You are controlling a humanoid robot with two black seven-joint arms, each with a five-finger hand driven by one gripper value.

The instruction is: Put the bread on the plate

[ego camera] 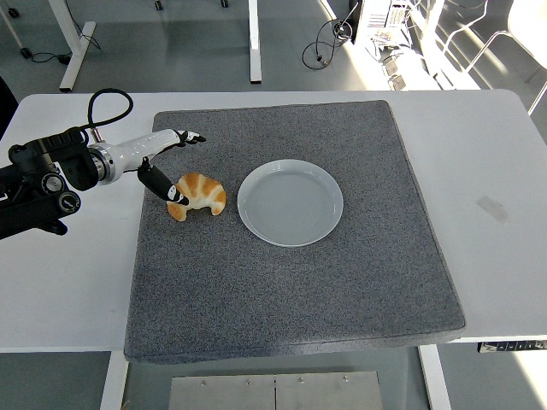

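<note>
A golden croissant lies on the grey mat, just left of an empty white plate. My left hand comes in from the left and hovers at the croissant's upper left. Its fingers are stretched out over the mat, while the thumb points down with its tip at the croissant's left end. The hand is open and holds nothing. No right arm shows.
The mat covers most of the white table. A black cable loops above the left forearm. Desk legs and cables stand on the floor beyond the far edge.
</note>
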